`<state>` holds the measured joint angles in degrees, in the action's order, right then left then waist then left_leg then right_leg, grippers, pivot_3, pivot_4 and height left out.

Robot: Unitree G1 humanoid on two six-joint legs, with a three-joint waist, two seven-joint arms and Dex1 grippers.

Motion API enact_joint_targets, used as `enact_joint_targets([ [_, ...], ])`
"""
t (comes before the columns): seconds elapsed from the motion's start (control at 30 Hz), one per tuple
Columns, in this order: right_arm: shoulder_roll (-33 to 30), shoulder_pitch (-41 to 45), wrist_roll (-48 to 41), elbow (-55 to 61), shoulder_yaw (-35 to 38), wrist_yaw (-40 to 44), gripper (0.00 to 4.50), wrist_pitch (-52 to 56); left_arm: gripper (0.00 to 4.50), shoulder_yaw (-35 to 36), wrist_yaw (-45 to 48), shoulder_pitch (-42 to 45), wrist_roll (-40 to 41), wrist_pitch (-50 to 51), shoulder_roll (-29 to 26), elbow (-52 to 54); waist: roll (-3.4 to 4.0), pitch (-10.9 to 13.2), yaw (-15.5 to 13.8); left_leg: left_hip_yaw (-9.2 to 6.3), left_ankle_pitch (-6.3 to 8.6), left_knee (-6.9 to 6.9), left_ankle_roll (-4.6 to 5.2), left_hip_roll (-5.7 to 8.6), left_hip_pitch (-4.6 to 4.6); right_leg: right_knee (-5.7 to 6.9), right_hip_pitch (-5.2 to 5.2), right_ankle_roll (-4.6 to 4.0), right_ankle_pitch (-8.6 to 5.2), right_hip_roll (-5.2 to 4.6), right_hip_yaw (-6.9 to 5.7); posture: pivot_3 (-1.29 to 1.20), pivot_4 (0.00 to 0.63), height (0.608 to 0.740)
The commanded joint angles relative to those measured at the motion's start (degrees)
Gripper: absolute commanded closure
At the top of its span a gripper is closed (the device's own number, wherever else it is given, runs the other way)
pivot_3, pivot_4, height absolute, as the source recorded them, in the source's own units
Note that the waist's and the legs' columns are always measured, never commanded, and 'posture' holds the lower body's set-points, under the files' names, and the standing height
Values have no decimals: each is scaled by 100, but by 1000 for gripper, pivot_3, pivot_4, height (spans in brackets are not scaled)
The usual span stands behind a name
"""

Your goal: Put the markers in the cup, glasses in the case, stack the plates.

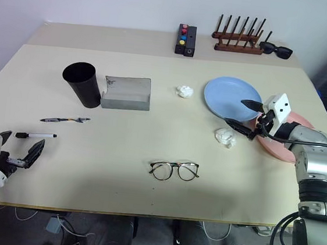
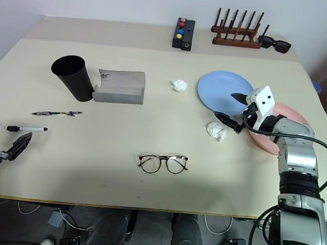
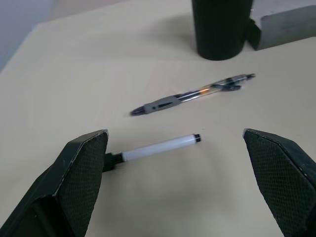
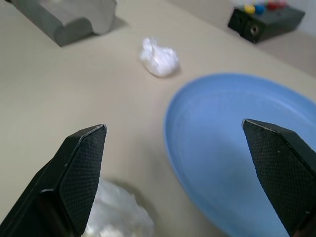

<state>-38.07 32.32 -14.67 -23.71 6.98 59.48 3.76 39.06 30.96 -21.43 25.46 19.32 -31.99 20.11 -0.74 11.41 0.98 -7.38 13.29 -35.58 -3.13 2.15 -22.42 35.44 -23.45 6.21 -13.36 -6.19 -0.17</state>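
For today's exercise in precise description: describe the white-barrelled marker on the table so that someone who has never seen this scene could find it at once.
Start at the black cup on the table's left side and come toward the near edge. Two pens lie there, and the white-barrelled marker is the nearer one, just ahead of the open left gripper. Its white barrel and black cap set it apart from the darker, clear-bodied pen beyond it.

Markers point(image 1: 36, 135), glasses point(image 1: 173, 170) — flat, loose

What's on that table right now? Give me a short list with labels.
pens: white marker and dark pen, lying loose near the left gripper, which is open
cup: black cup, upright
case: grey case, beside the cup
glasses: glasses, near the front edge
plates: blue plate and pink plate, unstacked
right gripper: open, over the blue plate's edge
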Motion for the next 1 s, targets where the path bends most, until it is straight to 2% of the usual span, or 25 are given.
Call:
enact_joint_targets([
  [0.03,159,59,-172,493,-46,-29,0,87,24,64,-49,132,-77,-91,-133,-34,0,0,-4,-1,0,0,0,-2,0,0,0,0,0,3,0,0,150,739],
  [0.27,522,177,-186,708,-274,-16,0,157,24,-238,-297,338,-258,38,-66,112,0,0,-6,0,0,0,0,-2,0,0,0,0,2,4,1,0,150,739],
  [0.4,563,-30,-316,1206,-358,-29,0,459,24,-301,12,141,-268,84,-302,87,0,0,-5,-1,0,7,0,-2,0,-1,-3,1,1,4,1,0,150,739],
  [0.53,630,-131,-563,1839,-578,123,0,910,24,-412,671,140,-201,161,-857,-254,0,0,-9,-1,0,8,-1,-8,1,0,-5,-1,1,9,1,0,150,739],
  [0.7,802,-183,-895,2548,-965,297,0,1480,24,-732,1235,530,-457,29,-1538,-1213,2,1,1,-3,0,9,0,-16,2,0,-9,-2,0,20,1,0,150,739],
  [0.83,1244,-464,-1079,3239,-1556,264,0,1825,24,-1216,1984,1008,-677,-145,-2206,-2068,-3,-2,5,-1,0,32,-1,-17,-1,-9,-22,-9,5,22,3,0,150,739],
  [1.0,1650,-719,-1114,3586,-1895,23,0,2082,24,-1848,2639,1738,-956,-464,-2718,-2902,0,0,-3,0,-1,45,-1,-27,-10,2,-43,-8,6,34,4,0,150,739],
])
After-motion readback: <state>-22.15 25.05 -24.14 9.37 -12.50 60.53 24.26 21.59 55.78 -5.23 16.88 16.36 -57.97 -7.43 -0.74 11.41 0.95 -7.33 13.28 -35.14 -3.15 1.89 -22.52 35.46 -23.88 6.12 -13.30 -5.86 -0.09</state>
